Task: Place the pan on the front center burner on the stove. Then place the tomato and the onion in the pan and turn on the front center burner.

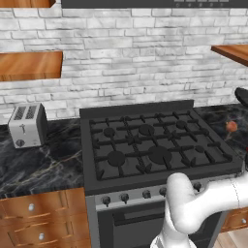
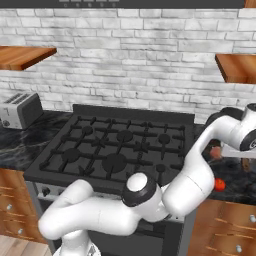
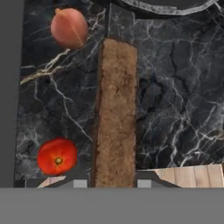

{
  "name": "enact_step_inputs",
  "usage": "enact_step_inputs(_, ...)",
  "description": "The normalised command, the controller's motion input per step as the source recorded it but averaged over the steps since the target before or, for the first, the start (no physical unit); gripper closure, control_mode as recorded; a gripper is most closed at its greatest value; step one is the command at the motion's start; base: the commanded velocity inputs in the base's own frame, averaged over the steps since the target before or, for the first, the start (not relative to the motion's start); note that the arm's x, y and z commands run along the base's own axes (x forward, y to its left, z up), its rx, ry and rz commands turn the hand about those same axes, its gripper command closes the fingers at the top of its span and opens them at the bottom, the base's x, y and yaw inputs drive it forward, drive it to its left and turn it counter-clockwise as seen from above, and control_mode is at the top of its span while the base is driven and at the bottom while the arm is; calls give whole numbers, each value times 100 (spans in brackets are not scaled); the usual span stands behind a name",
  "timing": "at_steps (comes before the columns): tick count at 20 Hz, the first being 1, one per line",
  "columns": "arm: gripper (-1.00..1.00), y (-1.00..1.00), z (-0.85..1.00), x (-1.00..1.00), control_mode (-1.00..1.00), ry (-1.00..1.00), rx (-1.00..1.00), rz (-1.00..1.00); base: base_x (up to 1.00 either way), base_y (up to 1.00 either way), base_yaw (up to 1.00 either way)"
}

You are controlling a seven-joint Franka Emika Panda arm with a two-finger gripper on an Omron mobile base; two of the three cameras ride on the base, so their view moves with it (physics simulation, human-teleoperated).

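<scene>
1. A simulated kitchen with a white brick wall, wooden shelves and a dark marbled counter (image 3: 175, 109) on either side of the stove (image 1: 155, 145); a toaster (image 1: 27, 126) stands on the counter to the stove's left
2. The front center burner (image 1: 159, 155) is bare, so the first step is not yet done
3. The pan (image 3: 168, 5) is held up above the counter to the right of the stove; in the hand view its dark rim shows at the top edge and its handle (image 3: 116, 113) runs straight down toward the camera
4. The onion (image 3: 69, 27) lies beside the handle near the pan end, and the tomato (image 3: 57, 156) beside it near the free end, both just clear of the wood
5. Handling, as a judgement: the pan looks stiff and rather heavy at the bowl, so a hold on the handle well toward the bowl should cut down sag; the rough wood should give good friction
6. The tomato and onion are round and smooth, likely to roll if the handle swings sideways
7. The arm reaches far right from the base, elbow bent, with the hand turned down over the counter
8. The gripper (image 3: 109, 183) is closed on the handle, a fingertip on each side, holding the pan
</scene>
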Motion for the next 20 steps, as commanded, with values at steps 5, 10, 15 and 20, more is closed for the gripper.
enact_step_inputs(5, 100, 86, 34, -38, -100, -1, 0, 0, 0, 0, 0)
enact_step_inputs(10, 100, 89, 34, -43, -100, -5, 0, 0, 0, 0, 0)
enact_step_inputs(15, 100, 91, 39, -39, -100, -10, 0, 0, 0, 0, 0)
enact_step_inputs(20, 100, 85, 48, -22, -100, -27, 0, 0, 0, 0, 0)
